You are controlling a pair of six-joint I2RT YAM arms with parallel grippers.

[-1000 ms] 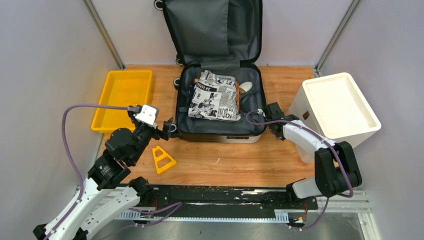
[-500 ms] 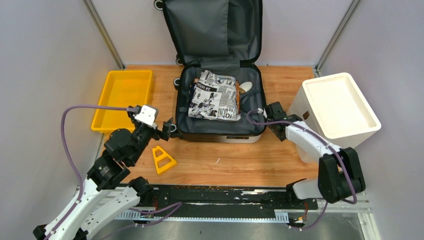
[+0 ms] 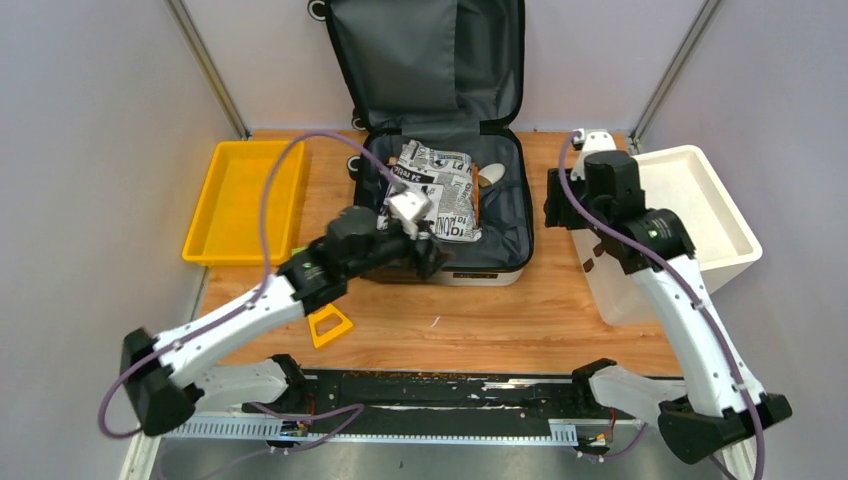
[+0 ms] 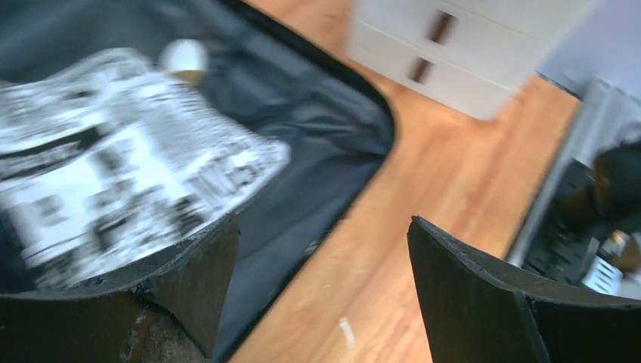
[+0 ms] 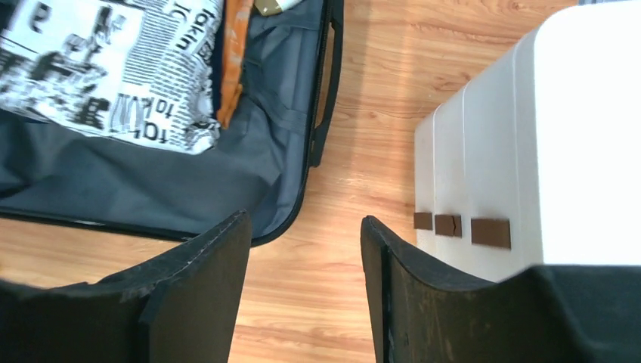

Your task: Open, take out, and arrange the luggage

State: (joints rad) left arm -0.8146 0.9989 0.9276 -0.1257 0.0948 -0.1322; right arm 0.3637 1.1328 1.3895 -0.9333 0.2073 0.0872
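Observation:
The luggage [image 3: 500, 225] lies open on the wooden table, its lid [image 3: 430, 60] standing against the back wall. A newspaper-print cloth bundle [image 3: 432, 190] rests on the dark grey lining, with a small pale object [image 3: 490, 175] to its right. My left gripper [image 3: 432, 258] hovers over the luggage's front edge. In the left wrist view it [image 4: 321, 220] is open and empty, with the cloth [image 4: 113, 166] to its left. My right gripper [image 3: 553, 205] hangs raised between the luggage and the white bin. It [image 5: 306, 219] is open with only bare wood between its fingers.
A white rectangular bin [image 3: 710, 200] stands at the right, close to my right arm. A yellow tray [image 3: 245, 195] sits at the left. A yellow triangular piece [image 3: 328, 322] lies on the table in front of the luggage, beside my left arm.
My left arm has swung from the luggage's left side to its front edge. My right arm has risen and moved back along the luggage's right side, its jaws standing wider.

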